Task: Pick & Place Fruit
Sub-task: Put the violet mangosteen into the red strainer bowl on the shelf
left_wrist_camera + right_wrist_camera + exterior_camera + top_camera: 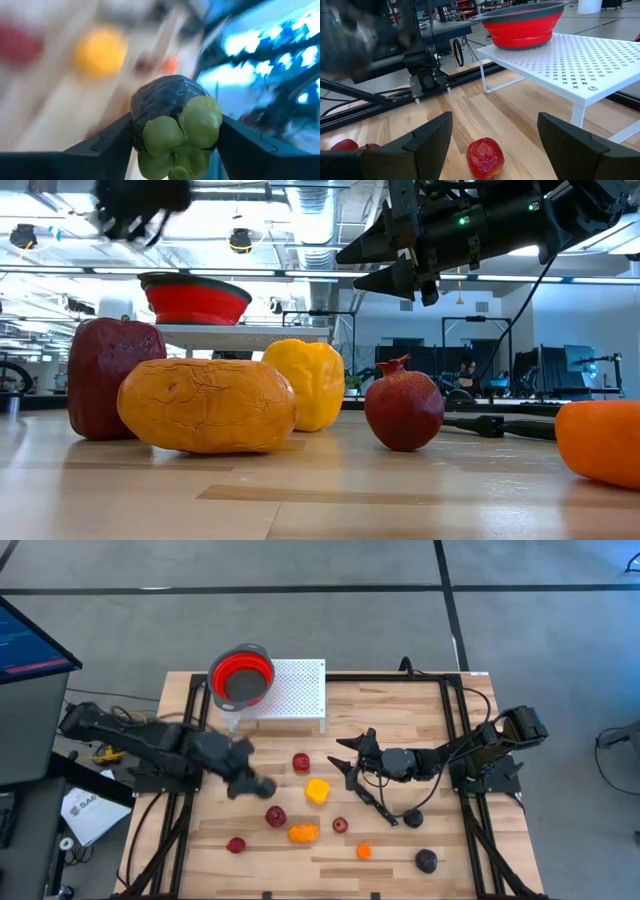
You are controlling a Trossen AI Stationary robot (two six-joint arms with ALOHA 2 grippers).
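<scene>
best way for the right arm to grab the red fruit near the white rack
Come straight down on the red fruit and pinch its lobed sides at mid-height. It sits upright on bare wood with open space all round. The right tool is open nearby; the white rack stands beyond it, so avoid a level approach.

A red colander (pixel 241 678) sits on a white perforated shelf (pixel 296 692) at the wooden table's (pixel 400 850) far edge.

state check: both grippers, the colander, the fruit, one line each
left gripper: shut on a dark fruit with green grapes, lifted off the table
right gripper: open, empty, above the table near a red fruit
colander: upright on the white rack
yellow fruit: loose on the table
</scene>
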